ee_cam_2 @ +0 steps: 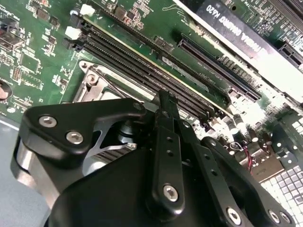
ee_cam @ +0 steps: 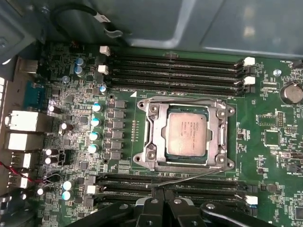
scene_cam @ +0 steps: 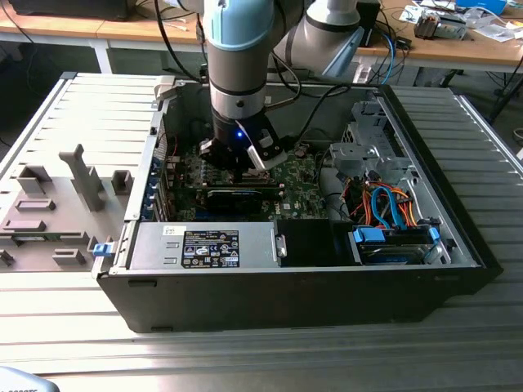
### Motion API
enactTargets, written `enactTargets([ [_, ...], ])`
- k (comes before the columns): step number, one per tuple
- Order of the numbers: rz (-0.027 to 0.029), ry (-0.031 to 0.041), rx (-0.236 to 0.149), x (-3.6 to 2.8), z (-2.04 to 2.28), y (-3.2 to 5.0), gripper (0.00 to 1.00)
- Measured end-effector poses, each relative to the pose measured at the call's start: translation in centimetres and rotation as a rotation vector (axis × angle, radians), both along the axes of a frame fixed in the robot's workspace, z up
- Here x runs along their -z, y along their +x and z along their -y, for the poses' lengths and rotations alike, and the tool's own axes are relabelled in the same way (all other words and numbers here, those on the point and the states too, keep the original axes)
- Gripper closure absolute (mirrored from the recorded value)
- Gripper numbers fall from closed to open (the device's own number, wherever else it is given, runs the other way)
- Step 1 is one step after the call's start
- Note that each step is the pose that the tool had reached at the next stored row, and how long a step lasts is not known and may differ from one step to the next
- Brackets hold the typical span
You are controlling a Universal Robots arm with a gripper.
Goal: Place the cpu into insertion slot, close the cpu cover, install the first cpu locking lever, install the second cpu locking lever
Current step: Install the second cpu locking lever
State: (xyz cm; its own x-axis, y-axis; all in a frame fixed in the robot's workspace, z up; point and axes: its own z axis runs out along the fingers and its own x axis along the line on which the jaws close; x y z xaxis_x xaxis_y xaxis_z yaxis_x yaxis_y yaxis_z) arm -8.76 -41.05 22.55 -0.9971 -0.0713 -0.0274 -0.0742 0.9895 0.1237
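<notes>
Hovering low over the green motherboard (scene_cam: 298,184) inside the open computer case (scene_cam: 458,237), the gripper (ee_cam: 163,198) has its fingertips pressed together, pinching a thin wire lever. In the first wrist view the cpu (ee_cam: 187,133) sits in the insertion slot (ee_cam: 163,130) with the cpu cover (ee_cam: 152,135) closed around it. The thin wire lever (ee_cam: 189,177) runs between the fingertips.

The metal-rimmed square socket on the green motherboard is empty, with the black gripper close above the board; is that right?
Not empty: the first wrist view shows a silvery-grey square chip seated in the metal-rimmed socket. The black gripper is close above the green motherboard.
</notes>
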Motion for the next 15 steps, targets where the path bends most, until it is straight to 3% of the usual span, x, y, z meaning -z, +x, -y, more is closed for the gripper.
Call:
enactTargets([
  [2, 0.0005, -0.0002, 0.000, -0.38, 0.03, 0.00, 0.89],
  [9, 0.0011, -0.0002, 0.000, -3.14, 0.07, 0.00, 0.89],
  [15, -0.0014, 0.0024, 0.000, -2.67, 0.09, 0.00, 0.89],
])
